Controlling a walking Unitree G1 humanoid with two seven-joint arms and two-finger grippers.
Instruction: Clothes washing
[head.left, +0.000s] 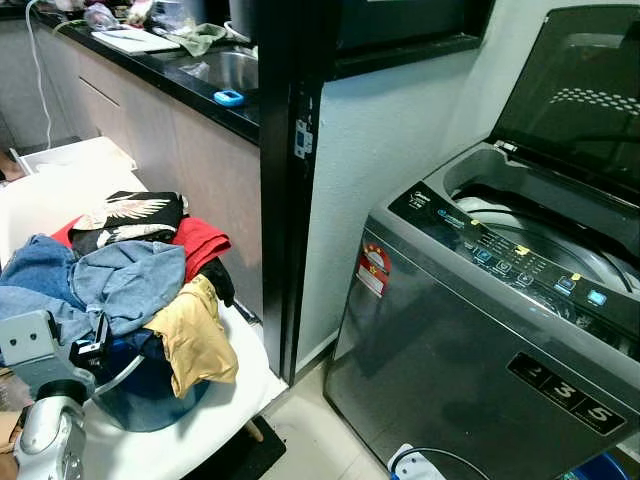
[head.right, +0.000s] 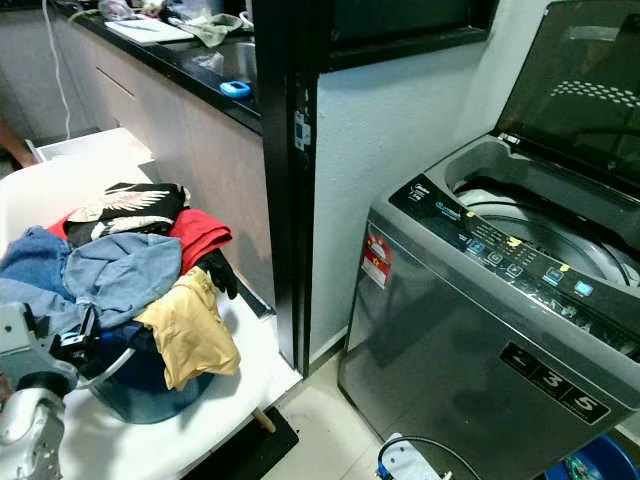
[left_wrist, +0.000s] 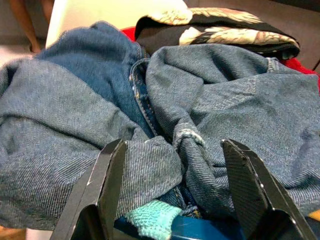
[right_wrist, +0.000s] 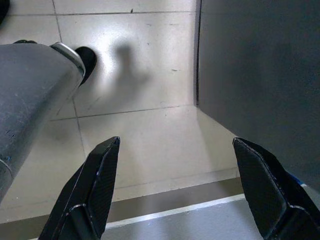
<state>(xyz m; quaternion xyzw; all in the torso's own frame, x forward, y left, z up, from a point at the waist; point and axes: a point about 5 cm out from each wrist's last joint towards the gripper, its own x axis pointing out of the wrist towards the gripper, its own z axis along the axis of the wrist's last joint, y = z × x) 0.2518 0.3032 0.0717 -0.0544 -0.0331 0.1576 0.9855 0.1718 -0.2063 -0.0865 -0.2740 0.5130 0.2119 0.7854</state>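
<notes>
A blue basket (head.left: 150, 398) heaped with clothes stands on a white table (head.left: 190, 440) at my left. On top lie blue jeans (head.left: 125, 280), a yellow garment (head.left: 195, 340), a red one (head.left: 200, 243) and a black printed one (head.left: 125, 215). My left gripper (left_wrist: 172, 192) is open just before the jeans (left_wrist: 200, 100), its fingers (left_wrist: 107, 185) straddling a fold of denim. The grey top-loading washing machine (head.left: 470, 370) stands at the right with its lid (head.left: 585, 85) up and drum (head.left: 545, 235) exposed. My right gripper (right_wrist: 175, 187) hangs open over the tiled floor (right_wrist: 145, 80).
A black pillar (head.left: 285, 180) and white wall separate the table from the machine. Behind runs a dark kitchen counter (head.left: 170, 70) with a sink (head.left: 230, 65) and clutter. A white part of my right arm shows by the machine's front. A person's leg (left_wrist: 27, 25) shows behind the table.
</notes>
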